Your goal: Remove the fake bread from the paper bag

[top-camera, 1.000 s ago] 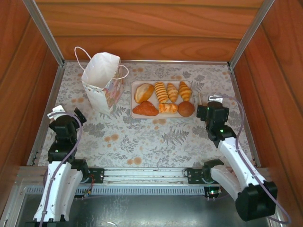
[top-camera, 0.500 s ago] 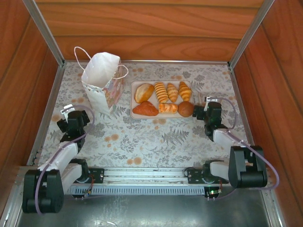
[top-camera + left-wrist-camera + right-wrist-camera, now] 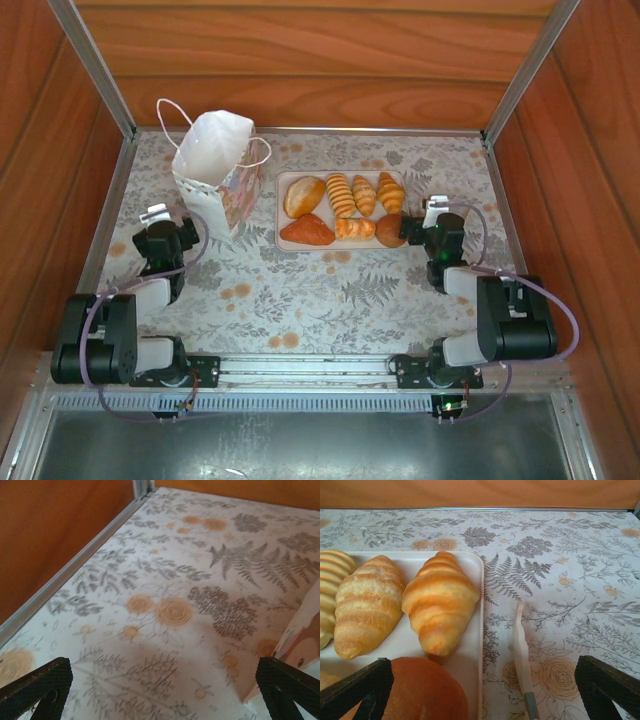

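Seven toy pastries (image 3: 340, 195) lie on a cream tray (image 3: 283, 179) beside the spread right fingers (image 3: 411, 228). The white paper bag (image 3: 205, 200) stands nearest the left fingers (image 3: 178, 228), also spread and empty.

Far half: paper bag (image 3: 212, 190), tray (image 3: 474, 650); front free.

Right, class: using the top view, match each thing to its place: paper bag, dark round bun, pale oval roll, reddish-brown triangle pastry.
1 paper bag
2 dark round bun
3 pale oval roll
4 reddish-brown triangle pastry

A far-left corner of the cream tray
B near-right corner of the tray
C standing upright, left of the tray
D near-left corner of the tray

Pairs: 1-C, 2-B, 3-A, 4-D
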Robot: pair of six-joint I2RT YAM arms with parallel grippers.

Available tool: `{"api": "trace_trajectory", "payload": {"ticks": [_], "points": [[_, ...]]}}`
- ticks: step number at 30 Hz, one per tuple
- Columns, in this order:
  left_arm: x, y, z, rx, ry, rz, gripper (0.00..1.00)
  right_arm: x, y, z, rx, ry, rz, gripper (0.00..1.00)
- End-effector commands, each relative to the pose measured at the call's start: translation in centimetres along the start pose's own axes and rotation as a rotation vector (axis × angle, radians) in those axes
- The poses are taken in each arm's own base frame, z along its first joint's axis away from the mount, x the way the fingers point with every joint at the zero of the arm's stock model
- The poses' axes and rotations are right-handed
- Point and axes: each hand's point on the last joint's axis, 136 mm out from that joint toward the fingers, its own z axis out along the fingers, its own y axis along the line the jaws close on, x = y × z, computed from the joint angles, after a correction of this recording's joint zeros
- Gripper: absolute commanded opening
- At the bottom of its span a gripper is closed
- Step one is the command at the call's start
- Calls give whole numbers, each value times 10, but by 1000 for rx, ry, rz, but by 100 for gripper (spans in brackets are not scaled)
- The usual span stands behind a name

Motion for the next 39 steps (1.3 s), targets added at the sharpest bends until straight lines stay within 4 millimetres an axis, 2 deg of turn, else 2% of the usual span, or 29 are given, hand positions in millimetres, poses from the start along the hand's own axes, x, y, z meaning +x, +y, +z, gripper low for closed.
{"api": "trace_trajectory", "payload": {"ticks": [1,5,8,15,18,39], "points": [[-21,-14,6,65,-85,39,100,-8,0,-2,-14,-82,-26,100],[-12,-25,14,117,-91,54,100,-4,-4,1,9,-72,-14,100],[-2,-26,21,117,-92,56,100,-3,-9,5,35,-55,0,100],[-7,-24,34,73,-73,64,100,1,-25,20,116,29,48,100],[-6,-24,33,73,-70,63,100,1,-30,19,127,29,65,100],[-6,-30,33,97,-64,87,100,1,-29,19,124,30,65,100]]}}
